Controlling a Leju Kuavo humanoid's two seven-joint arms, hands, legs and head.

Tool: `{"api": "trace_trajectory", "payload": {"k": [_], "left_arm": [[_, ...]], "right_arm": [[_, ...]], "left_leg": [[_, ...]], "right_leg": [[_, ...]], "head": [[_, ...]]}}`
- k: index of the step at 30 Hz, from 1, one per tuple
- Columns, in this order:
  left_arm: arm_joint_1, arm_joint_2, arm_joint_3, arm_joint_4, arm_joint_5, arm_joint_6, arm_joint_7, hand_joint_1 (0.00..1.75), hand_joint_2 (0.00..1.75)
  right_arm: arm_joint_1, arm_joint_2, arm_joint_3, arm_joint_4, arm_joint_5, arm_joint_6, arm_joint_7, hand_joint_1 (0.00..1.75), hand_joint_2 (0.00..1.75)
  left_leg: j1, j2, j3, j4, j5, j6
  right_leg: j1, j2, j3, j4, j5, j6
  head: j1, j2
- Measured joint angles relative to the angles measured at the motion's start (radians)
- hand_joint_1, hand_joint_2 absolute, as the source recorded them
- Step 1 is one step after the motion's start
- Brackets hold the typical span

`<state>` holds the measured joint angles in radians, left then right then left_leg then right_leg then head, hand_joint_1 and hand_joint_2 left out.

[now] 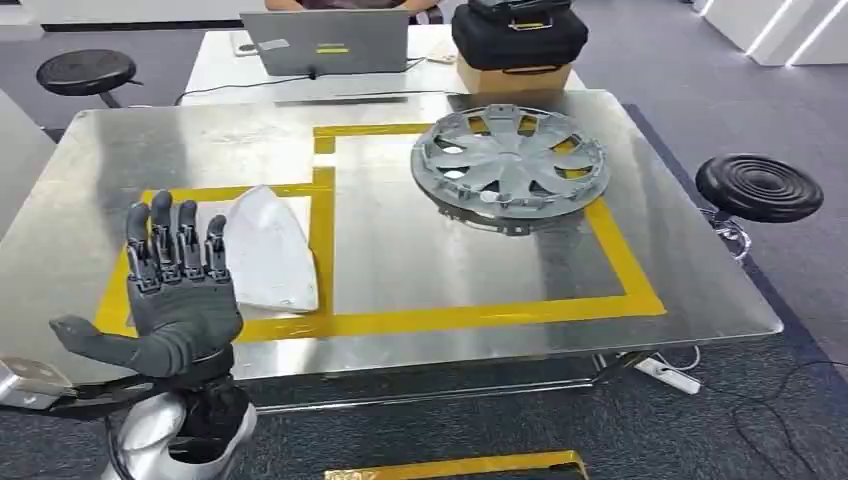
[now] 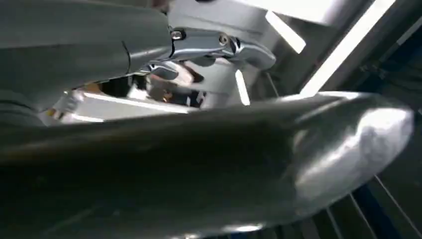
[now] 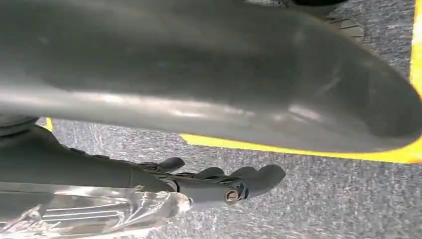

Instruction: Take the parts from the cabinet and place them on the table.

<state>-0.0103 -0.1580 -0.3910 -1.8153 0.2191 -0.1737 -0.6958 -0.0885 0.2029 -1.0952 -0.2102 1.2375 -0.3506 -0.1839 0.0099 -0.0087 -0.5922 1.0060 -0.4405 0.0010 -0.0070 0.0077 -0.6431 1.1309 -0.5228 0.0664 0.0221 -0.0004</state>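
Note:
A white curved panel part (image 1: 265, 250) lies on the steel table (image 1: 400, 250) inside the left yellow-taped box. A silver wheel cover (image 1: 510, 160) rests flat in the right taped box, near its far edge. My left hand (image 1: 178, 290) is raised over the table's near left corner, palm toward me and fingers spread, holding nothing; the white panel is just to the right of its fingers. In the left wrist view its fingers (image 2: 219, 47) stretch out with nothing in them. My right hand (image 3: 219, 184) hangs over the grey carpet, its fingers extended and holding nothing.
A laptop (image 1: 325, 45) and a black case on a cardboard box (image 1: 518, 50) stand on a second table behind. Black stools sit at the right (image 1: 760, 185) and far left (image 1: 85, 70). Yellow tape (image 3: 298, 149) marks the carpet by my feet.

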Motion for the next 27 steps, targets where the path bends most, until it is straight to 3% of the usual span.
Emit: {"api": "trace_trajectory", "payload": {"k": [2, 3, 4, 5, 7, 8, 9, 12, 14, 15, 17, 18, 19, 20, 22, 23, 24, 25, 27], "left_arm": [[0.021, -0.027, 0.019, -0.04, -0.037, -0.063, -0.002, 0.0, 0.0], [0.029, -0.041, 0.029, -0.057, -0.047, -0.1, -0.002, 0.0, 0.0], [0.034, -0.049, 0.036, -0.071, -0.053, -0.135, -0.002, 0.0, 0.0], [0.037, -0.056, 0.039, -0.081, -0.056, -0.157, -0.003, 0.0, 0.0], [0.043, -0.072, 0.052, -0.095, -0.067, -0.181, -0.003, 0.0, 0.0], [0.046, -0.079, 0.058, -0.106, -0.072, -0.194, -0.003, 0.0, 0.0], [0.048, -0.08, 0.064, -0.117, -0.072, -0.205, -0.003, 0.0, 0.0], [0.052, -0.083, 0.08, -0.125, -0.071, -0.227, -0.003, 0.0, 0.0], [0.053, -0.083, 0.085, -0.13, -0.073, -0.233, -0.003, 0.0, 0.0], [0.054, -0.083, 0.086, -0.131, -0.075, -0.233, -0.003, 0.0, 0.0], [0.055, -0.083, 0.09, -0.131, -0.075, -0.234, -0.003, 0.0, 0.0], [0.056, -0.083, 0.093, -0.131, -0.072, -0.24, -0.003, 0.0, 0.0], [0.056, -0.083, 0.095, -0.131, -0.07, -0.243, -0.003, 0.0, 0.0], [0.056, -0.083, 0.097, -0.131, -0.07, -0.246, -0.003, 0.0, 0.0], [0.057, -0.083, 0.1, -0.131, -0.07, -0.248, -0.003, 0.0, 0.0], [0.057, -0.083, 0.1, -0.131, -0.07, -0.252, -0.003, 0.0, 0.0], [0.057, -0.083, 0.099, -0.131, -0.071, -0.261, -0.003, 0.0, 0.0], [0.057, -0.083, 0.098, -0.13, -0.073, -0.273, -0.003, 0.0, 0.0], [0.056, -0.081, 0.094, -0.13, -0.093, -0.28, -0.003, 0.0, 0.0]], "right_arm": [[0.001, 0.0, 0.0, 0.0, 0.008, 0.003, 0.0, 0.0, 0.0], [0.002, 0.0, 0.0, 0.0, 0.012, 0.005, 0.001, 0.0, 0.0], [0.003, 0.0, 0.0, 0.0, 0.015, 0.005, 0.001, 0.0, 0.0], [0.002, 0.0, 0.0, 0.0, 0.017, 0.005, 0.001, 0.0, 0.0], [-0.001, -0.002, 0.001, 0.0, 0.023, 0.005, 0.001, 0.0, 0.0], [-0.003, -0.002, 0.002, 0.0, 0.025, 0.005, 0.002, 0.0, 0.0], [-0.006, -0.002, 0.003, 0.0, 0.024, 0.004, 0.002, 0.0, 0.0], [-0.003, -0.003, 0.009, 0.0, 0.007, 0.001, 0.004, 0.0, 0.0], [-0.003, -0.003, 0.011, 0.0, 0.005, 0.002, 0.006, 0.0, 0.0], [-0.004, -0.003, 0.011, 0.0, 0.005, 0.002, 0.006, 0.0, 0.0], [-0.004, -0.003, 0.011, 0.0, 0.005, 0.002, 0.006, 0.0, 0.0], [-0.002, -0.003, 0.011, 0.0, 0.005, 0.002, 0.006, 0.0, 0.0], [-0.001, -0.003, 0.011, 0.0, 0.005, 0.002, 0.007, 0.0, 0.0], [-0.001, -0.003, 0.011, 0.0, 0.005, 0.003, 0.008, 0.0, 0.0], [-0.001, -0.003, 0.012, 0.0, 0.005, 0.003, 0.008, 0.0, 0.0], [-0.002, -0.003, 0.012, 0.0, 0.005, 0.003, 0.008, 0.0, 0.0], [-0.002, -0.003, 0.012, 0.0, 0.005, 0.004, 0.008, 0.0, 0.0], [-0.002, -0.003, 0.012, 0.0, 0.005, 0.005, 0.008, 0.0, 0.0], [-0.002, -0.003, 0.012, 0.0, 0.006, 0.007, 0.008, 0.0, 0.0]], "left_leg": [[-0.002, 0.001, 0.0, 0.0, -0.002, 0.003], [-0.003, 0.001, 0.001, 0.0, -0.002, 0.004], [-0.003, 0.001, 0.002, 0.0, -0.002, 0.004], [-0.003, -0.001, 0.004, 0.0, -0.003, 0.004], [-0.002, -0.002, 0.013, 0.0, -0.006, 0.0], [-0.004, -0.002, 0.014, 0.001, -0.009, -0.005], [-0.01, -0.004, 0.011, 0.006, -0.01, -0.011], [-0.007, -0.003, 0.014, -0.005, -0.002, -0.025], [-0.007, -0.002, 0.004, 0.016, -0.026, -0.038], [-0.006, -0.001, -0.021, 0.074, -0.065, -0.043], [-0.004, -0.001, -0.1, 0.239, -0.141, -0.049], [-0.004, -0.001, -0.128, 0.297, -0.158, -0.05], [-0.004, -0.001, -0.134, 0.307, -0.148, -0.049], [-0.003, -0.001, -0.117, 0.271, -0.114, -0.048], [-0.003, 0.0, -0.036, 0.113, -0.027, -0.044], [-0.002, 0.003, 0.002, 0.042, -0.002, -0.044], [-0.002, 0.002, 0.022, -0.004, -0.011, -0.043], [-0.002, -0.002, 0.015, 0.001, -0.011, -0.031], [-0.007, -0.003, 0.012, 0.0, -0.01, -0.018]], "right_leg": [[0.0, 0.0, -0.074, 0.163, -0.07, 0.004], [0.0, 0.0, -0.097, 0.21, -0.078, 0.004], [0.0, 0.0, -0.094, 0.201, -0.061, 0.003], [0.0, 0.0, -0.068, 0.149, -0.025, 0.001], [-0.001, 0.0, 0.025, -0.032, 0.061, -0.004], [0.0, 0.0, 0.055, -0.092, 0.059, -0.005], [0.001, 0.003, 0.063, -0.102, 0.061, -0.012], [0.006, 0.004, 0.058, -0.1, 0.064, -0.026], [-0.002, 0.003, 0.06, -0.108, 0.071, -0.039], [-0.003, 0.002, 0.06, -0.108, 0.071, -0.045], [-0.003, 0.0, 0.057, -0.108, 0.071, -0.046], [-0.003, 0.0, 0.057, -0.108, 0.071, -0.046], [-0.004, 0.0, 0.057, -0.108, 0.071, -0.046], [-0.004, 0.001, 0.058, -0.107, 0.071, -0.046], [-0.006, 0.003, 0.061, -0.107, 0.07, -0.043], [-0.005, 0.004, 0.062, -0.107, 0.07, -0.038], [0.004, 0.005, 0.057, -0.098, 0.066, -0.03], [0.004, 0.005, 0.054, -0.104, 0.07, -0.025], [0.0, 0.004, 0.057, -0.113, 0.076, -0.014]], "head": [[0.0, 0.0], [0.0, 0.0], [0.0, 0.0], [0.0, 0.0], [0.001, 0.0], [0.001, 0.0], [0.0, 0.0], [-0.001, 0.0], [-0.002, 0.0], [-0.008, 0.0], [-0.009, 0.0], [-0.009, 0.0], [-0.008, 0.0], [-0.009, 0.0], [-0.009, 0.0], [-0.009, 0.0], [-0.014, 0.0], [-0.009, 0.0], [-0.008, 0.0]]}}
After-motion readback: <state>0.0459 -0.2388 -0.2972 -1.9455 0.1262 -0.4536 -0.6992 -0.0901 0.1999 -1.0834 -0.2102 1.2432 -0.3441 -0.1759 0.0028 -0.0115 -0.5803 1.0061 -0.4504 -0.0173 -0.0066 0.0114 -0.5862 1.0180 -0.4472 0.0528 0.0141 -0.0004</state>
